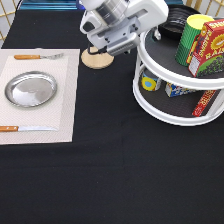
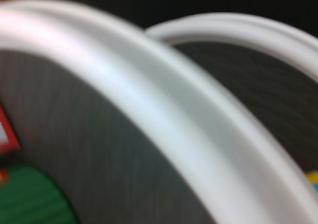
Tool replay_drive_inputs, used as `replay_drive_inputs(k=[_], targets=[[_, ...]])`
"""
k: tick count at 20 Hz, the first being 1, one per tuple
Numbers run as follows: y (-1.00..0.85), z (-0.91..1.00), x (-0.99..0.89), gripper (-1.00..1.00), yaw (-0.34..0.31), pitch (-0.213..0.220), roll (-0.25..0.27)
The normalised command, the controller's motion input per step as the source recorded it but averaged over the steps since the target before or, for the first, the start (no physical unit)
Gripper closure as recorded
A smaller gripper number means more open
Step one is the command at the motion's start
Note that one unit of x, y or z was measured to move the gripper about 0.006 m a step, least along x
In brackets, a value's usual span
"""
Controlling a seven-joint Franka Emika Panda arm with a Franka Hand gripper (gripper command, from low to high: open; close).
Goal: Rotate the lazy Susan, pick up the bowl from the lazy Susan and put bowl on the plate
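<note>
The black bowl sits at the back of the lazy Susan's upper tier, partly hidden behind a green ribbed can. My gripper hangs at the exterior view's top centre, just above the left edge of the upper tier and apart from the bowl. It holds nothing that I can see. The silver plate lies bare on a beige placemat at the exterior view's left. The wrist view shows the lazy Susan's white rims close up, with no bowl in it.
A red box stands beside the green can on the upper tier, and both show in the wrist view, the box and the can. Small packs sit on the lower tier. A wooden coaster, a fork and a knife lie nearby.
</note>
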Motion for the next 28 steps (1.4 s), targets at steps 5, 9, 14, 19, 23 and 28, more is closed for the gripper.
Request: replay_drive_inputs(k=[5,9,14,19,23,28], targets=[[0.11,-0.06,-0.81,-1.00,0.085,0.000,-0.096],[0.18,-0.09,-0.34,-1.00,0.093,0.000,-0.090],[0.07,-0.18,0.03,-1.00,0.077,0.023,-0.070],[0.01,-0.06,0.29,-1.00,0.064,0.054,-0.048],[-0.03,-0.02,0.47,-1.00,0.051,0.050,-0.022],[-0.02,0.03,0.68,-1.00,0.069,0.023,-0.028]])
